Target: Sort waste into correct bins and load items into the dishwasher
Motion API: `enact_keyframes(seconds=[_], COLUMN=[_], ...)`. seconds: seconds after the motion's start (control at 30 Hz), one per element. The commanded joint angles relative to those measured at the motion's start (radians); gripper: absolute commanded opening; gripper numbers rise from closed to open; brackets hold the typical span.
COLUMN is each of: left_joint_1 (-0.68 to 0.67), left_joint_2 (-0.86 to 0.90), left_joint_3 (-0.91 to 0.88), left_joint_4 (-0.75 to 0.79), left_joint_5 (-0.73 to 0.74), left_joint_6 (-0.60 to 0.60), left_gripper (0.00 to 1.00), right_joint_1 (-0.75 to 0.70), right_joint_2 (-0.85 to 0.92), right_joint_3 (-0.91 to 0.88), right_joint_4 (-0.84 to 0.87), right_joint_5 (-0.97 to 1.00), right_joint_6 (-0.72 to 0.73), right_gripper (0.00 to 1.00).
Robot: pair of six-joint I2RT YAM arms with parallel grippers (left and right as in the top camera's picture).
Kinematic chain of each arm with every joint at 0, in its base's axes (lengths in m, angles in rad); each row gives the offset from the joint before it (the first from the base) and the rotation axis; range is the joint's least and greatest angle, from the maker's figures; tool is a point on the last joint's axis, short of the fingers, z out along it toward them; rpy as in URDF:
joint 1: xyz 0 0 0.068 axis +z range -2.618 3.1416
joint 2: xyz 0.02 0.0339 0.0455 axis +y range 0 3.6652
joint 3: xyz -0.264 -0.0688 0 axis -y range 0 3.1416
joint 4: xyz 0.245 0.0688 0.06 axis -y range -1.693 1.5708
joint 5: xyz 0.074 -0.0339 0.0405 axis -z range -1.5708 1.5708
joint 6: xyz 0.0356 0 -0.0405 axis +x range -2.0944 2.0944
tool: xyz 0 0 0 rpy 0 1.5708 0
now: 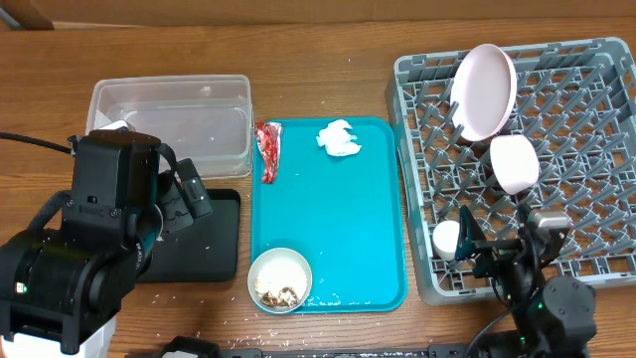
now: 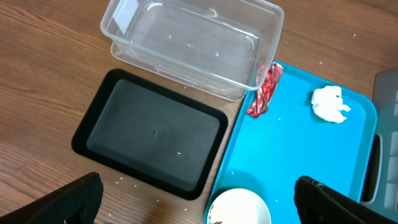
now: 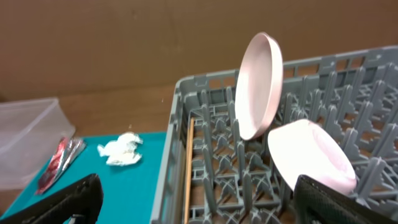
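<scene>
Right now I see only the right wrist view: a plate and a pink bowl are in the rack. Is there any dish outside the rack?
Observer: Yes. A cream-white bowl stands on the near-left corner of the teal tray, with pale grains and brown bits inside.
Operator: Is there a second bin next to the clear tub?
Observer: A black tray lies left of the teal tray, in front of the clear tub. It holds only a few pale specks.
Operator: Does the left gripper hold something?
Observer: No. The left gripper is open and empty, above the black tray's edge.
</scene>
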Motion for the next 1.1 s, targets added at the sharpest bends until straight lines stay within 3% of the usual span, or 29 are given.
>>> enact_keyframes(seconds=[0.0, 0.27, 1.0, 1.07], left_joint_1=[0.005, 0.005, 0.005, 0.005], left_joint_2=[0.001, 0.001, 0.001, 0.001], left_joint_3=[0.0, 0.0, 0.0, 0.0], left_joint_4=[0.002, 0.002, 0.002, 0.013], left_joint_5=[-0.014, -0.014, -0.014, 0.039], left_joint_6=[-0.021, -0.021, -0.021, -0.07], left_gripper=[1.0, 1.0, 1.0, 1.0], right_joint_1=[-0.019, -0.021, -0.02, -0.02], right_joint_2=[-0.097, -0.13, -0.129, -0.129], right_joint_3=[-0.116, -0.385, -0.382, -0.382], right_joint_4=[0.05, 0.455, 0.437, 0.437], right_joint_5=[-0.005, -0.005, -0.008, -0.008], right_joint_6=[-0.003, -0.004, -0.003, -0.003], right_gripper=[1.0, 1.0, 1.0, 1.0])
